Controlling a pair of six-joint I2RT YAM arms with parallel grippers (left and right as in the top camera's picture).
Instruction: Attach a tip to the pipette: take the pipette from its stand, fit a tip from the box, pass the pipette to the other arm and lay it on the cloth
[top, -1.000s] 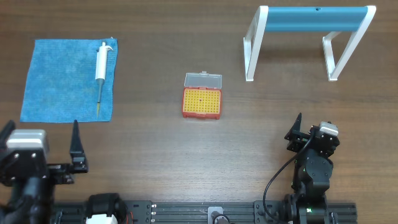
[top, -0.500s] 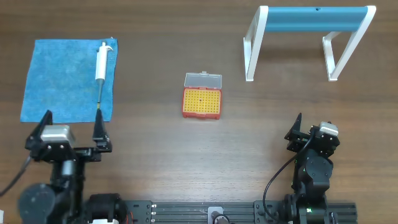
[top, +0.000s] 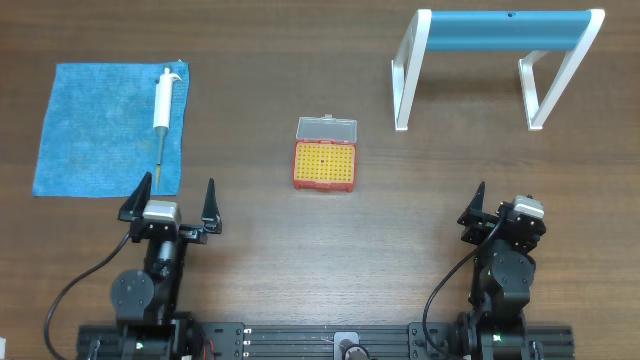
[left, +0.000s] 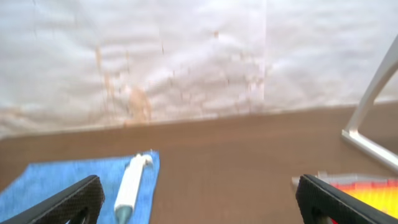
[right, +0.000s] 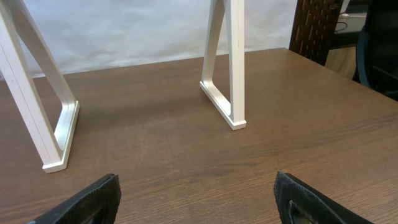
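stand (top: 500, 60) sat far right: 2 white leg frames, 1 blue bar. cloth (top: 95, 130) lay far left. tip box (top: 325, 160) sat mid-table with its lid open. pipette (top: 161, 105) lay on the cloth by its right edge, long axis running away from the arm bases, head far, thin tip end pointing back at the left arm. left gripper (top: 178, 190) was just short of the cloth's near right corner, jaws spread wide, holding nothing, with the pipette ahead and slightly left. right gripper (right: 196, 208) was equally wide, holding nothing, well apart from it. left arm was clearly nearer. judged: lay-down done. no label or print was legible.
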